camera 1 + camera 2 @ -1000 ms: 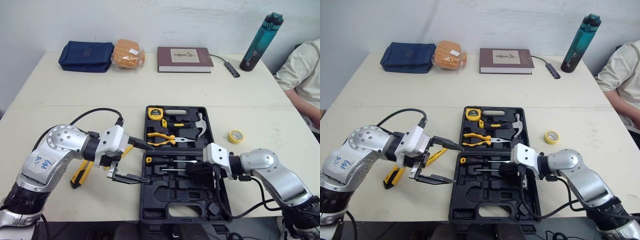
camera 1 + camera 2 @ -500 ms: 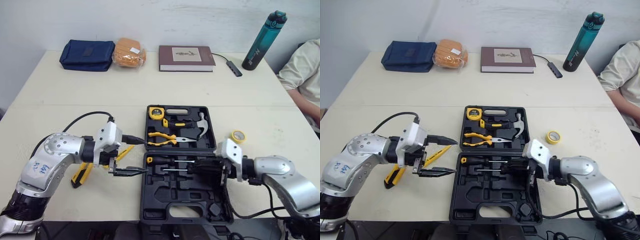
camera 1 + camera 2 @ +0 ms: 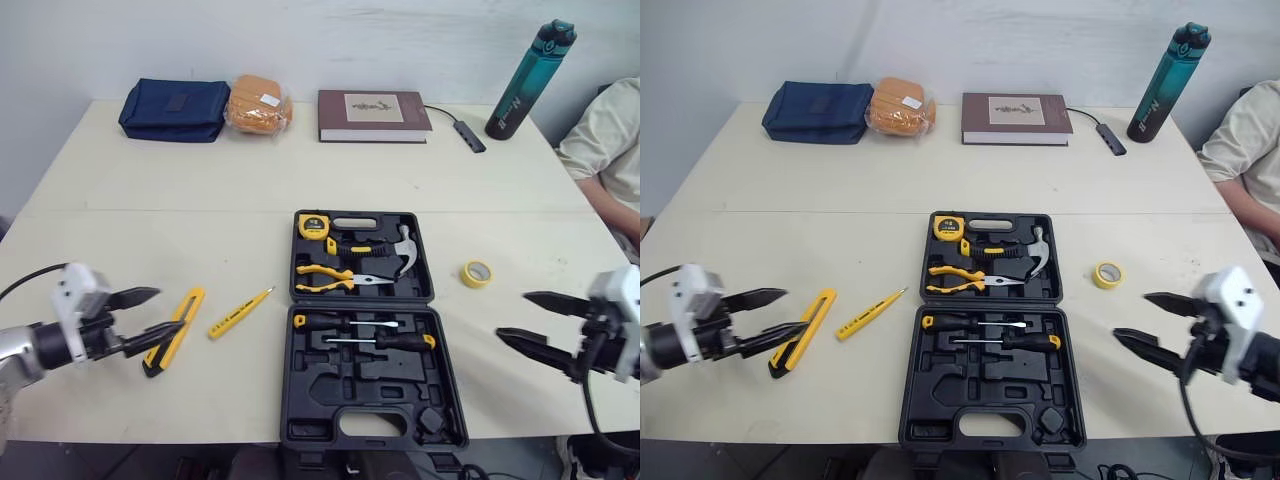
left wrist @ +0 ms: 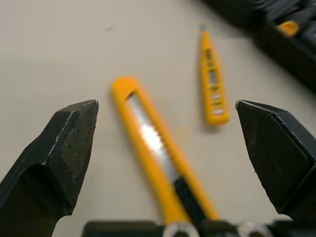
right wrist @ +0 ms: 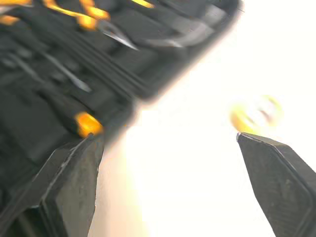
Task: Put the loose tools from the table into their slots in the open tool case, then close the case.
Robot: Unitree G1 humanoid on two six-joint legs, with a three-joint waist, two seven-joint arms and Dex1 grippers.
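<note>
Now, at the far left, the left gripper (image 3: 168,310) hangs spread wide and empty, just beside the yellow utility knife (image 3: 192,303). The yellow tester pen (image 3: 240,313) lies near it on the table (image 3: 150,210). Next come the open tool case (image 3: 330,395), the tape roll (image 3: 474,273), then the right gripper (image 3: 512,315), likewise splayed, holding nothing.
</note>
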